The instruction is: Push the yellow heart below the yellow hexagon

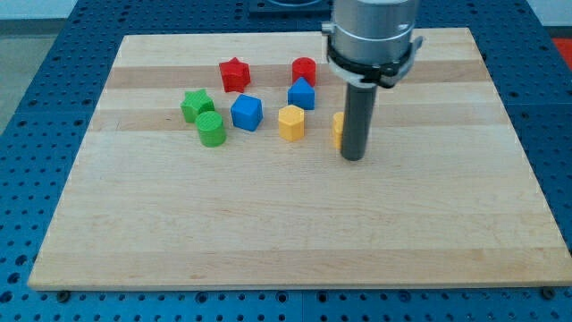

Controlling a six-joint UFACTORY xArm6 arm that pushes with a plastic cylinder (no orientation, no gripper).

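Note:
The yellow hexagon [291, 122] sits near the middle of the wooden board [295, 224]. A second yellow block [339, 129], mostly hidden behind my rod, lies to the hexagon's right; its shape cannot be made out. My tip [353, 157] rests on the board right in front of that hidden yellow block, on its lower right side, and to the right of the hexagon.
A red star [234, 73] and a red block [304, 70] lie toward the view's top. A blue block [301, 93] sits above the hexagon, a blue cube [247, 112] to its left. A green star [196, 105] and green cylinder [211, 129] lie further left.

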